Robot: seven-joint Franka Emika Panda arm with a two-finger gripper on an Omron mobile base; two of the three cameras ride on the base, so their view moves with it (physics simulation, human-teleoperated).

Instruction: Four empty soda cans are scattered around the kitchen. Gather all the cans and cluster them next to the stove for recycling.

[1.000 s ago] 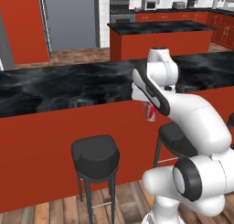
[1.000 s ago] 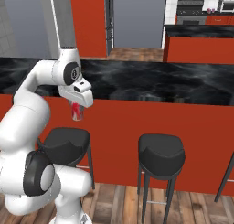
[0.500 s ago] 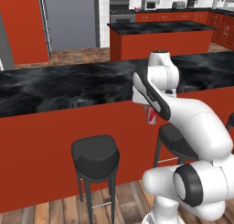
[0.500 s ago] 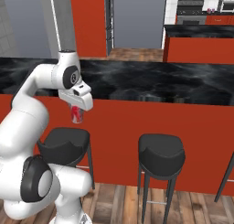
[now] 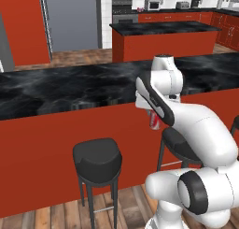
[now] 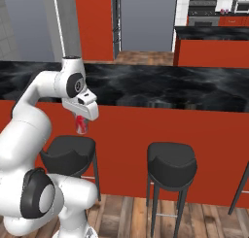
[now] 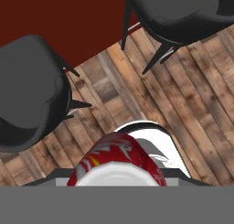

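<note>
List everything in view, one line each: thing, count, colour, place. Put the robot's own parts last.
soda can: one, red with silvery end, hanging from the gripper in front of the near counter's red panel, above the floor.
bar stools: black seats, at least three along the near counter.
near counter: one, black marbled top over red front.
island: one, black top, red base, further back.
stove: one, grey, against the back wall.
floor: wood planks.
gripper: one, white, shut on the soda can.
arm: one, white with dark joints.
</note>
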